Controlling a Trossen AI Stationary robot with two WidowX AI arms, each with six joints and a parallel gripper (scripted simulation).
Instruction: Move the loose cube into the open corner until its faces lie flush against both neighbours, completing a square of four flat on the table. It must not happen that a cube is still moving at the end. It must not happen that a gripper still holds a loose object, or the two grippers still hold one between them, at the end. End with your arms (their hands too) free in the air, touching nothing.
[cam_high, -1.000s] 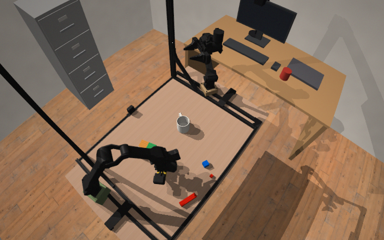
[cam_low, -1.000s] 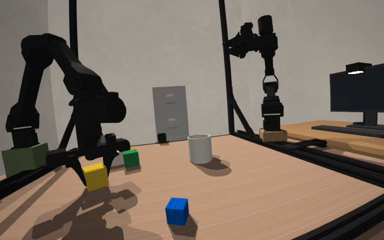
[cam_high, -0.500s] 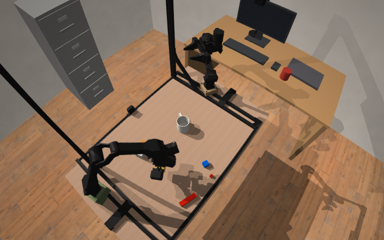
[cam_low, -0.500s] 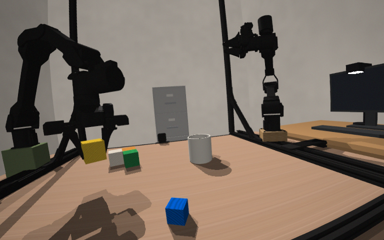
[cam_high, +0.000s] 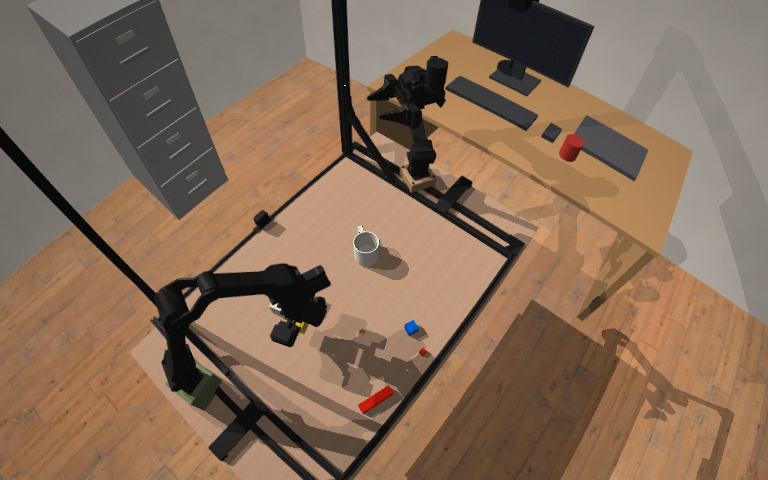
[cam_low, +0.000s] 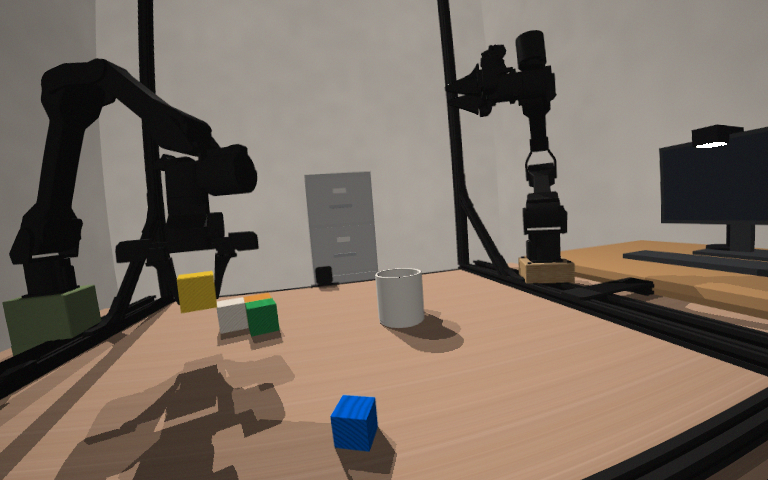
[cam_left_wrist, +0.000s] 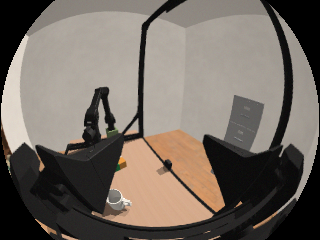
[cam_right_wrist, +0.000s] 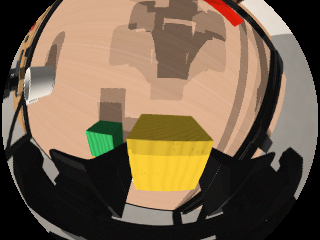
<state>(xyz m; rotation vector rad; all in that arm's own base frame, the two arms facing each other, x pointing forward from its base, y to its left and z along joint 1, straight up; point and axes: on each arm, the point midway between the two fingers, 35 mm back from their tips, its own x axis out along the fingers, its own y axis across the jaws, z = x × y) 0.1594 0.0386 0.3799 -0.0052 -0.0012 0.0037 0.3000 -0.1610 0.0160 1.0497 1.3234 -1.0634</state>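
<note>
The right gripper (cam_high: 300, 326) (cam_low: 195, 292) (cam_right_wrist: 165, 141) grasps the yellow cube (cam_high: 302, 327) (cam_low: 197, 292) (cam_right_wrist: 169, 155), raised off the table. Too low or skewed a carry could clip the white cube (cam_low: 232, 315) or green cube (cam_low: 262, 316) (cam_left_wrist: 118, 167) (cam_right_wrist: 104, 137), spoiling the corner.

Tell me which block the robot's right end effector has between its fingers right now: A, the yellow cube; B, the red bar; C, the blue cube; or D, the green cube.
A: the right end effector is shut on the yellow wood-grained cube, one finger on each side, and the exterior view shows it lifted off the table.
</note>
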